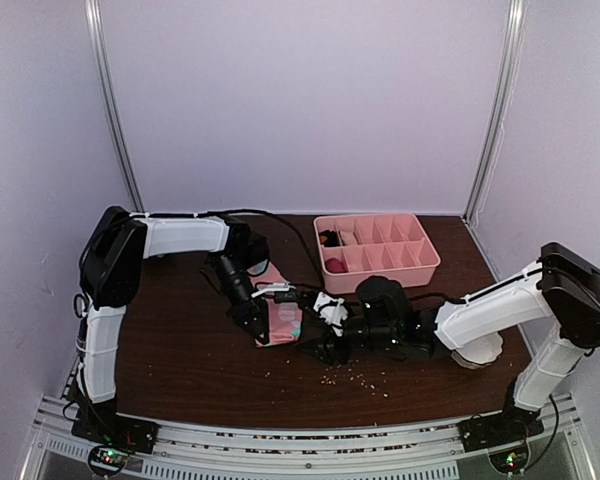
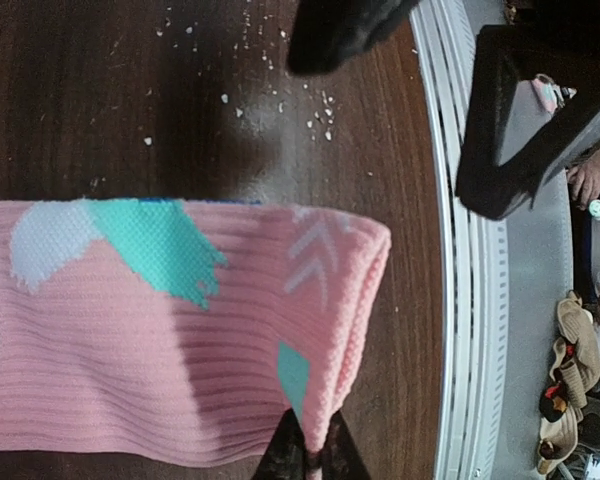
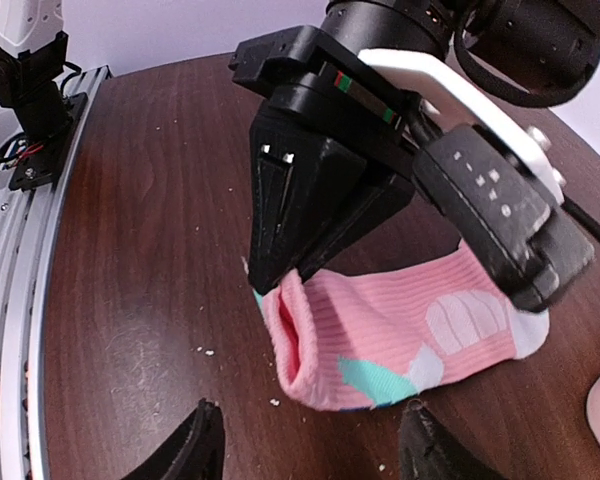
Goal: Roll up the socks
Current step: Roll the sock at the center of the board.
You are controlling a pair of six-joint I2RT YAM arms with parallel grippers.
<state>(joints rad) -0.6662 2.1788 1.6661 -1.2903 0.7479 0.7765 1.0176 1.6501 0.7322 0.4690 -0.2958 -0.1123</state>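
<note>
Over toward the middle of the table [image 1: 180,350], slightly nearer its front edge, the left pincer [image 3: 278,272] is pointing down and pinching the open cuff of the pink sock [image 3: 380,335]. Its tips are pressing together on the ribbed rim, with only fabric between them. The sock is hanging from that pinch at the cuff end, and its pink body with mint-green and pale patches is stretching away across the dark wood. Just to the right, the right pincer [image 3: 309,415] is reaching in low toward the same cuff. Its two black fingers are standing well apart, one to either side of the cuff's lower edge, gripping nothing and not touching the fabric as far as I can tell. Pale crumbs [image 1: 360,378] are lying scattered by the front edge. Farther right, near the back edge, a pink tray [image 1: 432,255] is sitting with something maroon in one left compartment.
</note>
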